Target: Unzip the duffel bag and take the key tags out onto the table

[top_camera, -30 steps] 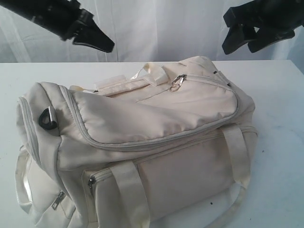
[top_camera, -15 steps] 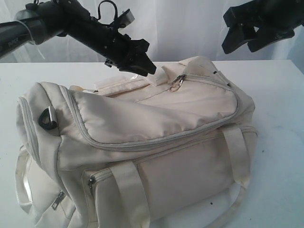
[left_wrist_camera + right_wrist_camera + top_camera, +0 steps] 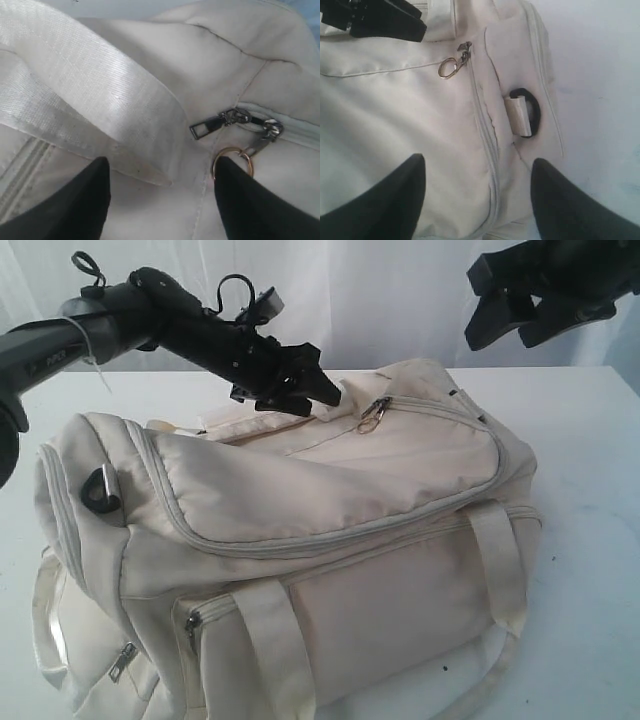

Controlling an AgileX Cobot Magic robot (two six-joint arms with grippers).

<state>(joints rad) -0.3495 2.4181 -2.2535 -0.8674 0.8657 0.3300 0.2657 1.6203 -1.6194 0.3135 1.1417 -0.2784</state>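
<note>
- While your left hand (image 3: 318, 395) hangs over the top of the duffel bag (image 3: 330, 500), its jaws stand wide apart and grip nothing; in the left wrist view one fingertip (image 3: 240, 190) only overlaps the ring (image 3: 233, 161) on the zipper pull (image 3: 215, 124).
- You are at the very first step, by my reading: the top zipper looks fully shut, with its pull parked at the end of the bag nearer the counter's right edge.
- Next you need to close the jaws on the webbing handle between them, then lift it to hold the bag.
- Watch the webbing handle (image 3: 100, 100): it lies across the bag just beside the pull, so one finger could catch metal along with the webbing.
- Your right hand (image 3: 530, 310) hovers open and empty, well above the bag's right end, over a black D-ring (image 3: 527, 112); it could pin the fabric while you pull.
- The bag fills the middle of the counter (image 3: 585, 440) and reaches its near edge.
- The key tags are not visible anywhere; presumably they are inside.
</note>
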